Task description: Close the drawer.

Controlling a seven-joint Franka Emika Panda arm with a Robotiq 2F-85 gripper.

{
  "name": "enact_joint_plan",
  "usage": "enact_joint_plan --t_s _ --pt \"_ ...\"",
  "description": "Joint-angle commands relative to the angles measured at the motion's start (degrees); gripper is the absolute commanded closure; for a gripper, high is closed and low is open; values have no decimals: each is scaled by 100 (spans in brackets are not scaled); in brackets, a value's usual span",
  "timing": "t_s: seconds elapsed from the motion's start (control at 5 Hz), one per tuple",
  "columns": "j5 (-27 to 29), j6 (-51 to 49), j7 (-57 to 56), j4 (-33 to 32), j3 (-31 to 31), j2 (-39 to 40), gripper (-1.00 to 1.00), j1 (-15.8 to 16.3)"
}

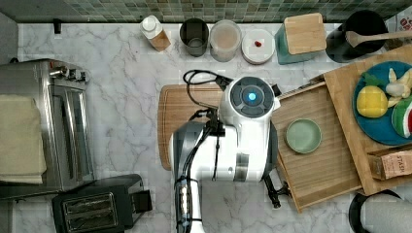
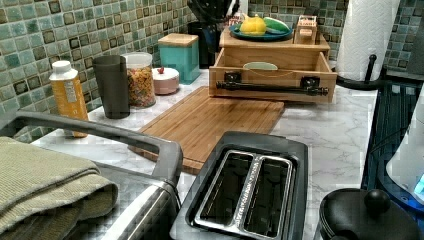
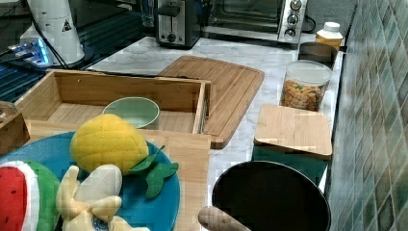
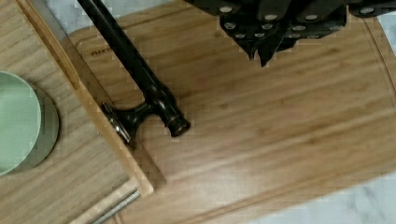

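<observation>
The drawer [image 1: 326, 162] is a shallow bamboo tray standing pulled out from under the wooden top slab [image 1: 347, 104]. It holds a pale green bowl [image 1: 303, 136]. Its long black bar handle [image 2: 272, 89] runs across the front, facing the cutting board [image 2: 210, 120]. In the wrist view the handle [image 4: 135, 70] lies along the drawer's front rim [image 4: 88, 102], with one end bracket showing. My gripper [image 4: 261, 52] hangs above the cutting board [image 4: 280, 121], a short way off the handle, its dark fingers together and holding nothing. The white arm [image 1: 243, 131] covers the drawer's front in the top view.
A blue plate [image 1: 374, 124] of toy fruit and a tea box [image 1: 393, 165] sit on the top slab. Jars, a bottle and a teal canister [image 1: 301, 39] line the tiled wall. A toaster [image 1: 97, 204] and toaster oven [image 1: 43, 126] stand at the top view's left.
</observation>
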Motion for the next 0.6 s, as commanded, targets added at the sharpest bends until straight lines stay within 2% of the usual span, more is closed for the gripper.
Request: enact_joint_plan --t_s 0.2,0.4,0.6 --pt "-222 523 -1364 -1413 266 -1080 100 263" --pt "-482 1224 -1894 -2025 257 -1257 100 249" --pt "-719 1286 -2107 -2111 231 -1139 100 219"
